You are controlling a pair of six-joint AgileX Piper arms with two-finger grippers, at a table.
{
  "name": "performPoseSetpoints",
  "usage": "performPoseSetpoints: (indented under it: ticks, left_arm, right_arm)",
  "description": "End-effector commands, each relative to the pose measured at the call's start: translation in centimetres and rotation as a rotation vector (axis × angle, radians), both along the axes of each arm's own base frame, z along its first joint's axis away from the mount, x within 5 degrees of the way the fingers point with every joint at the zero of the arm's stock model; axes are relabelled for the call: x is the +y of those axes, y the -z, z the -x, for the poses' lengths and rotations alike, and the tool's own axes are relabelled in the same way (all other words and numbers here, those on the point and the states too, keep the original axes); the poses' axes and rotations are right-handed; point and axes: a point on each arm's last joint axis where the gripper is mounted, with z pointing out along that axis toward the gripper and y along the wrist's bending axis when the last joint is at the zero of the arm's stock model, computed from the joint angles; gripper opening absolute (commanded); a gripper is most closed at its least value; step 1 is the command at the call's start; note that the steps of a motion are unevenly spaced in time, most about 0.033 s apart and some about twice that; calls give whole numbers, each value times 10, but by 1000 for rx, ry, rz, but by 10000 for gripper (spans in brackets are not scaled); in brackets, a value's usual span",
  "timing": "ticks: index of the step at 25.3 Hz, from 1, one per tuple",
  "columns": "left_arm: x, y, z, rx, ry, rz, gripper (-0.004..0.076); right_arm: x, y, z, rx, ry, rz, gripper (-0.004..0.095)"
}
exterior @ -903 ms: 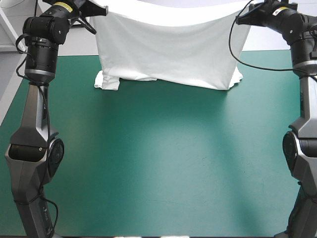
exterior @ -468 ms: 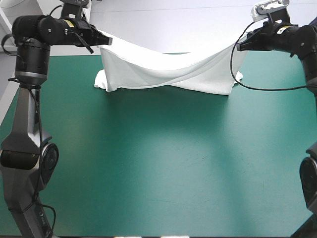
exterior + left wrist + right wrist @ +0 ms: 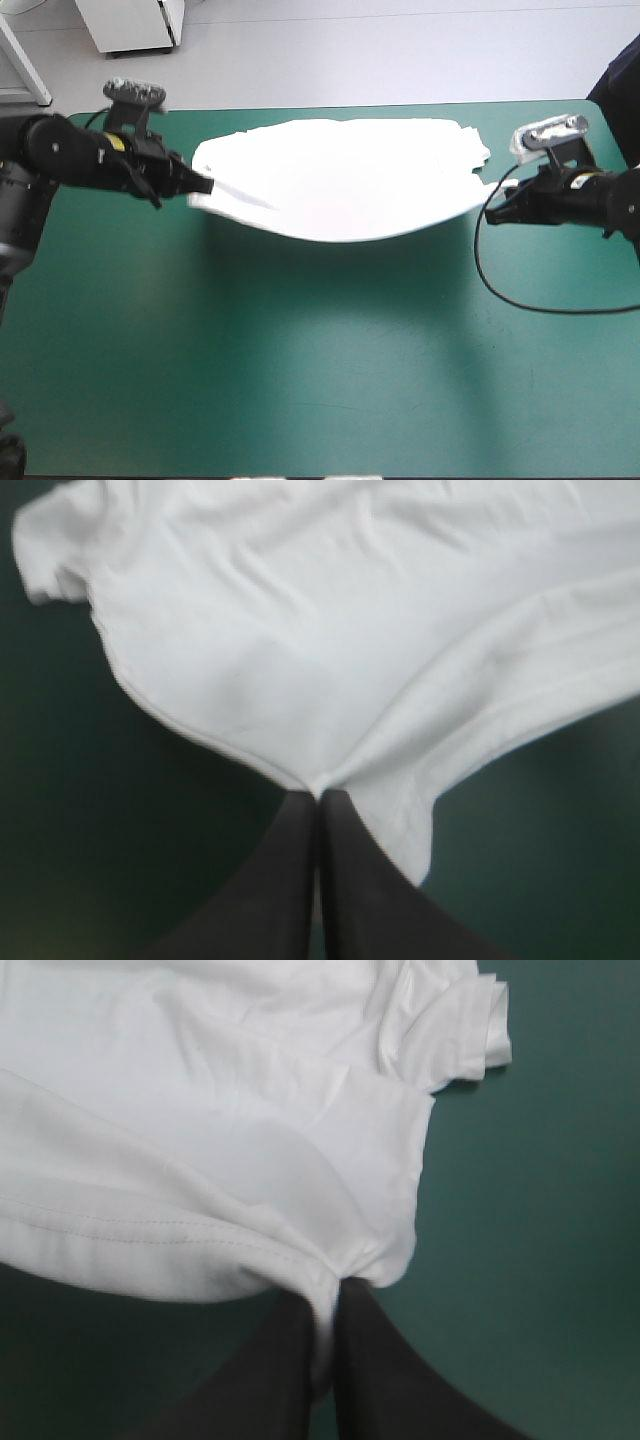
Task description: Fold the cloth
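Note:
The white T-shirt point(image 3: 340, 175) is stretched across the far half of the teal-green table, its near edge sagging in a curve between the two arms. My left gripper point(image 3: 205, 186) is shut on the T-shirt's near left corner point(image 3: 318, 780). At the opposite side my right gripper point(image 3: 492, 212) is shut on the near right corner point(image 3: 340, 1268). Both corners are held well above the cover. A sleeve point(image 3: 470, 1030) lies flat ahead of the right gripper, and another sleeve point(image 3: 50, 550) shows ahead of the left one.
Bare teal-green cover point(image 3: 320, 370) fills the near half of the table. The far edge of the table point(image 3: 350, 108) runs just behind the T-shirt.
Both arms have come down and toward the near side, lowering the T-shirt from hanging high as a curtain to sloping from the table up to the grippers. Both grippers kept their hold.

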Motion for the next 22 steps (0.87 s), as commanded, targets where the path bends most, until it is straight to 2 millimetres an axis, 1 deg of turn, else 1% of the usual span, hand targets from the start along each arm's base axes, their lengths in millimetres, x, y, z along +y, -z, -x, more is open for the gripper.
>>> performPoseSetpoints:
  ticks: [1, 3, 5, 8, 11, 12, 13, 14, 15, 19, 22]
  left_arm:
    - [-1, 11, 60, 45, 52, 15, -22]
    - [0, 28, 83, 84, 70, 10, -22]
    - [2, 46, 105, 131, 65, 16, -22]
    - [7, 73, 125, 194, 56, 7, -22]
    - [9, 94, 134, 252, 54, -7, -22]
    - [9, 100, 135, 269, 54, -11, -22]
    - [10, 112, 136, 311, 51, -23, -22]
    - [10, 118, 136, 331, 51, -28, -22]
    - [10, 128, 137, 364, 48, -42, -22]
    - [11, 141, 140, 409, 47, -56, -22]
    - [12, 152, 142, 445, 45, -67, -22]
  right_arm:
    - [0, -4, 41, -77, 15, 16, -17]
    - [4, 5, 66, -46, 11, 62, -17]
    - [8, 20, 90, 18, 0, 97, -17]
    - [11, 45, 116, 168, -32, 145, -17]
    - [9, 62, 130, 249, -26, 148, -17]
    - [9, 64, 132, 254, -21, 144, -17]
    - [8, 66, 136, 253, -7, 142, -17]
    - [7, 65, 138, 253, 1, 141, -17]
    - [6, 65, 140, 264, 15, 145, -17]
    - [6, 67, 141, 276, 17, 152, -17]
    - [9, 84, 148, 378, -1, 149, -17]
